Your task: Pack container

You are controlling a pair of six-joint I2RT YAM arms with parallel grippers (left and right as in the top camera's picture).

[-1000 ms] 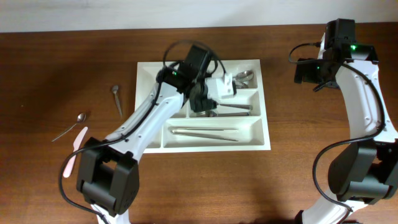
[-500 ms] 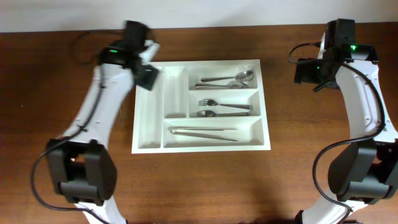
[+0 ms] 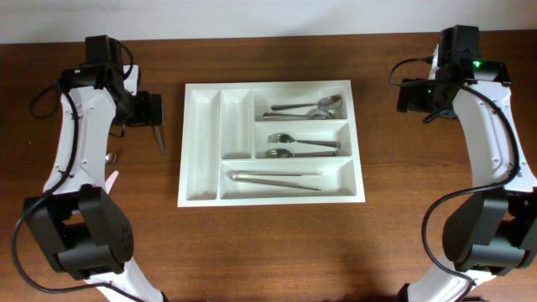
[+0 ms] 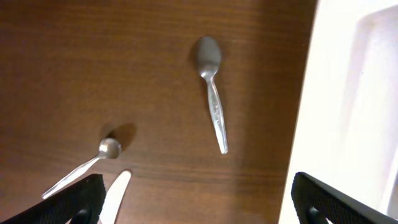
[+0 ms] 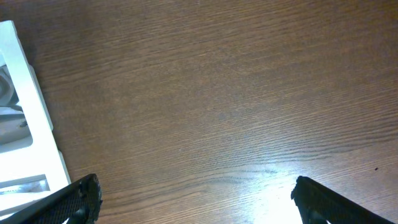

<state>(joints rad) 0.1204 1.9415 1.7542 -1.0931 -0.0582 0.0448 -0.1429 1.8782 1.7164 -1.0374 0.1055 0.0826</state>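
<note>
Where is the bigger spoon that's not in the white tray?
In the overhead view, the spoon lies on the wooden table just left of the container, with a smaller spoon further left.

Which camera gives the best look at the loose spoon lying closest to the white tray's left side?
The left wrist view: the spoon shows whole and large in the frame. Overhead it is small, with its bowl end hidden under the left gripper. The right wrist view misses it.
</note>
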